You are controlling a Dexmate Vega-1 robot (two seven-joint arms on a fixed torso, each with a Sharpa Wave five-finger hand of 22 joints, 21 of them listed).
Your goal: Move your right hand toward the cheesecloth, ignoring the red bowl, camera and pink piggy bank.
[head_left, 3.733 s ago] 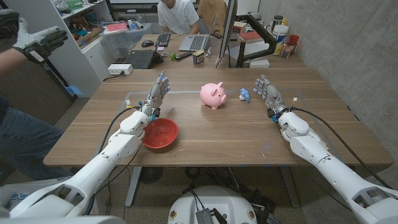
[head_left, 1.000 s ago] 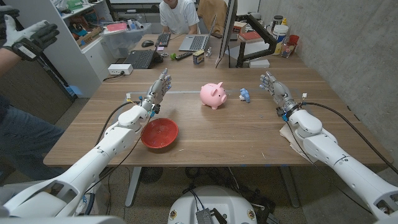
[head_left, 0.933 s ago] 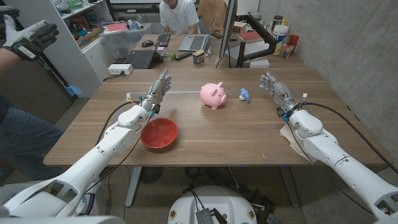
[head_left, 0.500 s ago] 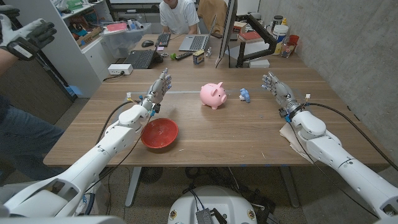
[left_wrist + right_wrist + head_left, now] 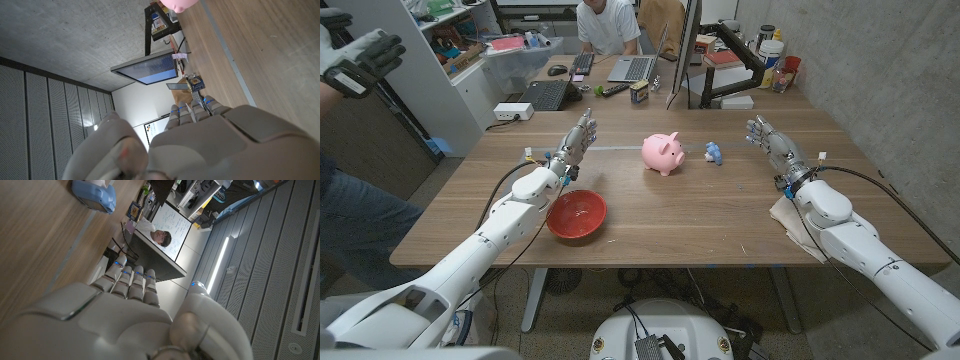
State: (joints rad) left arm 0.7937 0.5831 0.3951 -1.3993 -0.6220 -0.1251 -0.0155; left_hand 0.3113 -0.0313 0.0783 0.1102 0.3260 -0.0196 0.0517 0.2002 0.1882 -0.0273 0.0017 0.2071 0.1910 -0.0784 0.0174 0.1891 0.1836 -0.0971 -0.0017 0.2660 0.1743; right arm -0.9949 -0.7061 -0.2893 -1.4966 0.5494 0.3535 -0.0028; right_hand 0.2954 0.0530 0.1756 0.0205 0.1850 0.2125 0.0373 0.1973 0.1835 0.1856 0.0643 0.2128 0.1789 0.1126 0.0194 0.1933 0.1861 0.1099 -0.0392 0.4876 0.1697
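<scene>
— Cream cloth, that is the cheesecloth (image 5: 788, 218). Where is it?
— On the desk (image 5: 690, 215), at the near right. It lies under the right arm, just behind the right robot hand (image 5: 770, 146).
— Is that robot hand holding it?
— No. It holds nothing, and its fingers reach out straight, a bit apart.
— And the left robot hand (image 5: 575, 142)?
— It holds nothing too, with fingers out. The red bowl (image 5: 577, 214) sits beside its arm. The pink piggy bank (image 5: 662, 153) stands in the middle, and the little blue camera (image 5: 714, 153) is just beside it.
</scene>
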